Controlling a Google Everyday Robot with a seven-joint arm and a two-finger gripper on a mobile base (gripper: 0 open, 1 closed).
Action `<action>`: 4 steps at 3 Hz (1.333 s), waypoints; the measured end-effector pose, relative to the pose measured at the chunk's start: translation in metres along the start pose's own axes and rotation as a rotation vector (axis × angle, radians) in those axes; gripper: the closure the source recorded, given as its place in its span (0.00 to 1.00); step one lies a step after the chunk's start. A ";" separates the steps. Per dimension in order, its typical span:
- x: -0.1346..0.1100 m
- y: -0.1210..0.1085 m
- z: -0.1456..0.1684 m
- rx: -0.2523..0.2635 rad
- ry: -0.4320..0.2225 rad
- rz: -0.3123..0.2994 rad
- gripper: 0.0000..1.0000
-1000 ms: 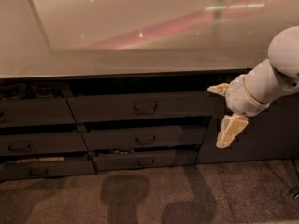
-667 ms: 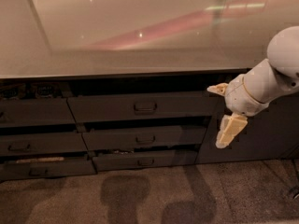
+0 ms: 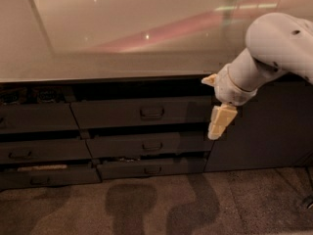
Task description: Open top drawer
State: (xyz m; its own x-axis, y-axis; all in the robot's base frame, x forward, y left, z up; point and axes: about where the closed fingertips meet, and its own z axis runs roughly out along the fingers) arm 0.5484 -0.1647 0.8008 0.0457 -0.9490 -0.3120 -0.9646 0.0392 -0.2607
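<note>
The top drawer (image 3: 122,114) is the wide dark grey front just under the counter, with a small loop handle (image 3: 152,112) at its centre. A dark gap runs above the front. My gripper (image 3: 215,102) hangs on the white arm (image 3: 274,48) at the drawer's right end, to the right of the handle and apart from it. Its cream fingers stand apart, one fingertip (image 3: 210,79) at the counter's edge and the other finger (image 3: 220,122) pointing down over the front's right corner. It holds nothing.
Two shorter drawer fronts (image 3: 146,145) (image 3: 151,169) sit below, stepped out a little. A second drawer stack (image 3: 34,119) is at the left, with items showing above its top front. A dark cabinet door (image 3: 261,126) is at the right. The glossy countertop (image 3: 122,28) is above, the carpet (image 3: 146,204) below.
My gripper has moved left and a little up, from in front of the cabinet door to the right end of the top drawer. The drawers have not moved.
</note>
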 end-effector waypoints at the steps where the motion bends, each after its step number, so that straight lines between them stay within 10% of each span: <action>1: -0.036 -0.009 0.008 0.000 0.025 -0.049 0.00; 4: 0.001 -0.004 0.076 -0.130 0.094 -0.054 0.00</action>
State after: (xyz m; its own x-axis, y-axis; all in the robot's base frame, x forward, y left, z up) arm 0.5719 -0.1417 0.7320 0.0796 -0.9739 -0.2125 -0.9871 -0.0473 -0.1528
